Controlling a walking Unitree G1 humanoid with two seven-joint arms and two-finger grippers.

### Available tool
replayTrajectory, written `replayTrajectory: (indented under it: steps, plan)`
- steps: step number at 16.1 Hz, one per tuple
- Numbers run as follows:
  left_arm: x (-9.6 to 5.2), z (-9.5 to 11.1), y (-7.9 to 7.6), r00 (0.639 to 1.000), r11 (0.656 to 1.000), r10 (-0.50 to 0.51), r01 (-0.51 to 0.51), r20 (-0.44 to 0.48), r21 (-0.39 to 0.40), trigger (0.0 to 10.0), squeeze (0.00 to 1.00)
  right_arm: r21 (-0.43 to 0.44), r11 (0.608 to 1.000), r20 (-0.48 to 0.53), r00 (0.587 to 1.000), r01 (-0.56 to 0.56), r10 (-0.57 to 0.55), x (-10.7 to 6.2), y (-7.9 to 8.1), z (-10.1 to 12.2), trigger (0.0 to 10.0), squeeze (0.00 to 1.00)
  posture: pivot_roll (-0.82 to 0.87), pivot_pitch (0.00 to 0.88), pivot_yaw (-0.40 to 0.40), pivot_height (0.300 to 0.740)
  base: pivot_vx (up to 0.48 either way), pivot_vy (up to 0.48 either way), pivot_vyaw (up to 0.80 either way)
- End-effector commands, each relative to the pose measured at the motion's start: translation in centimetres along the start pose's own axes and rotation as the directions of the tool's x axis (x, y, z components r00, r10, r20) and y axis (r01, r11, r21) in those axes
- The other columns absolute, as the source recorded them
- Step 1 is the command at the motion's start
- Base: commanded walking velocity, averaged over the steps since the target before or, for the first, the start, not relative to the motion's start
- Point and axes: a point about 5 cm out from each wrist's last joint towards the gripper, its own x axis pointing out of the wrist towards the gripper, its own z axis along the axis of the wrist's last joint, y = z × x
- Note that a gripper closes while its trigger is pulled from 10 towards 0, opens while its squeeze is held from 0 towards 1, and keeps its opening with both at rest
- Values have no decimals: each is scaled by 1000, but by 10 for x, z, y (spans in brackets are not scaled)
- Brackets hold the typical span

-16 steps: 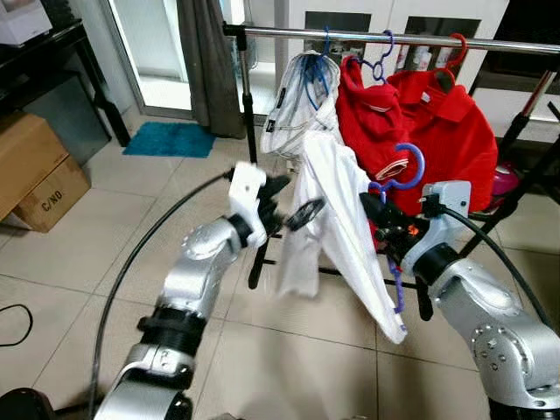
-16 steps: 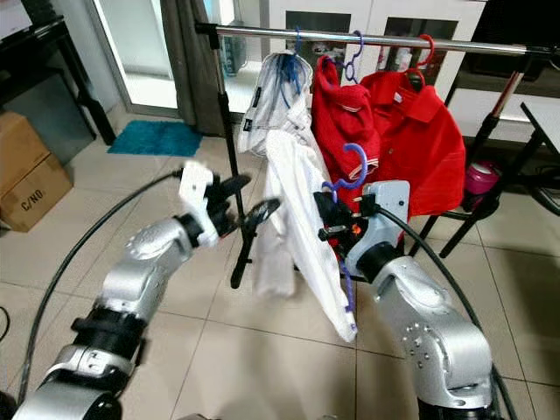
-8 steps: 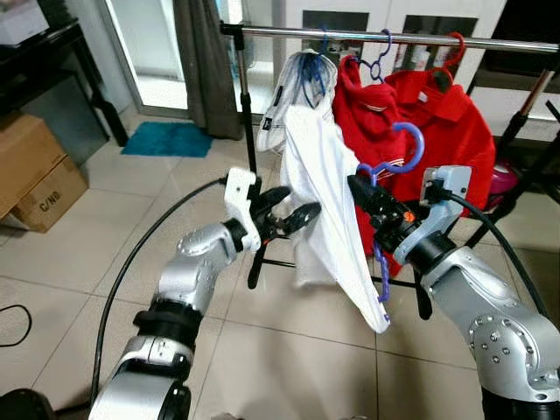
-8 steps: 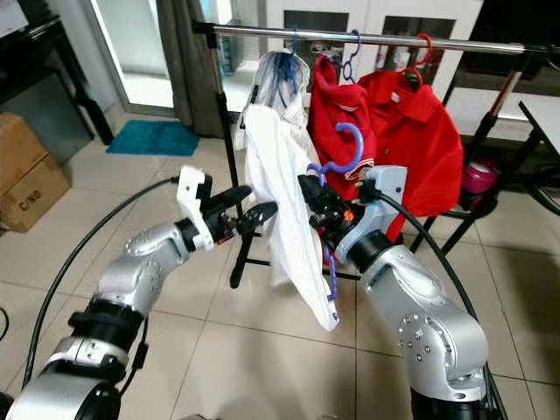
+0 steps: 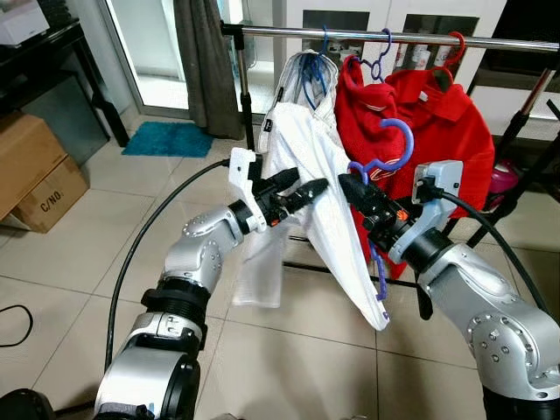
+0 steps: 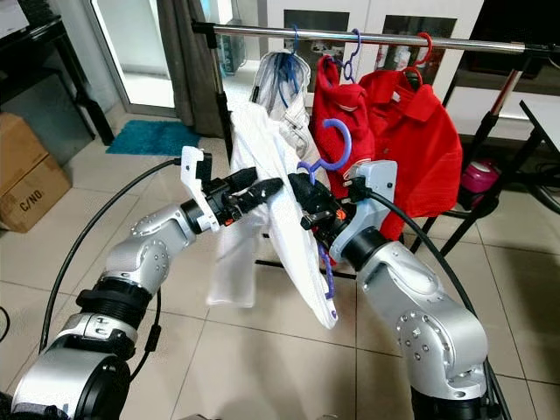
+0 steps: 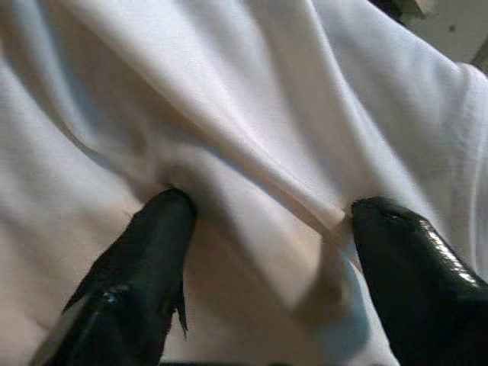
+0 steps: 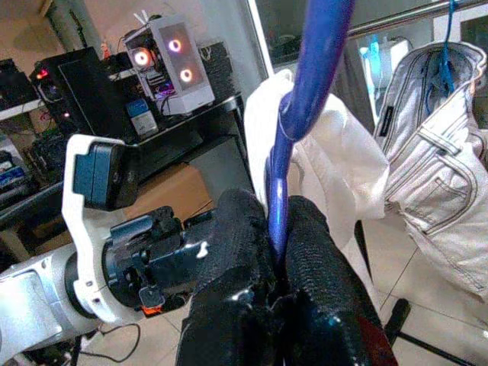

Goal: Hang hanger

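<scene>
Rail (image 5: 420, 37) runs crosswise above and beyond both arms; white shirt (image 5: 328, 188) drapes from the blue hanger (image 5: 389, 153), hook up, well below it. Right end effector (image 8: 276, 255) is clamped on the hanger stem, so that arm lifts. Left end effector (image 7: 263, 229), fingers spread, presses into cloth, shown close by its wrist view.

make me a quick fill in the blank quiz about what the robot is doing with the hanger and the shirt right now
The right claw is shut on the ____ hanger.
The shirt draped on that hanger is ____.
The left claw reaches into the shirt with its fingers ____.
The two shirts already on the rail are ____.

Missing words: blue; white; open; red
</scene>
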Motion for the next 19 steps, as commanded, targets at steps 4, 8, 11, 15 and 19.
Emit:
replayTrajectory:
  steps: [4,8,11,15,19]
  plan:
    - [-4,10,6,999,1000,18,-18,41,-2,0,0,-17,999,2,1000,-27,27,1,4,3,10000,0,-266,1,81,740,0,0,0]
    - [-7,13,10,998,999,38,-38,58,-13,0,0,-21,1000,-8,1000,-22,22,2,2,1,10000,0,-265,2,84,740,0,0,0]
    - [-6,11,10,998,999,38,-37,47,-8,0,0,-26,1000,-7,1000,5,-5,1,-2,1,10000,0,-268,0,89,740,0,0,0]
    - [-12,-1,16,991,985,127,-121,-43,120,0,0,-47,997,6,998,68,-68,0,-12,5,10000,0,-264,0,86,740,0,0,0]
    - [-17,10,23,974,915,227,-217,12,340,0,0,-106,990,0,995,96,-97,0,-18,7,10000,0,-263,0,80,740,0,0,0]
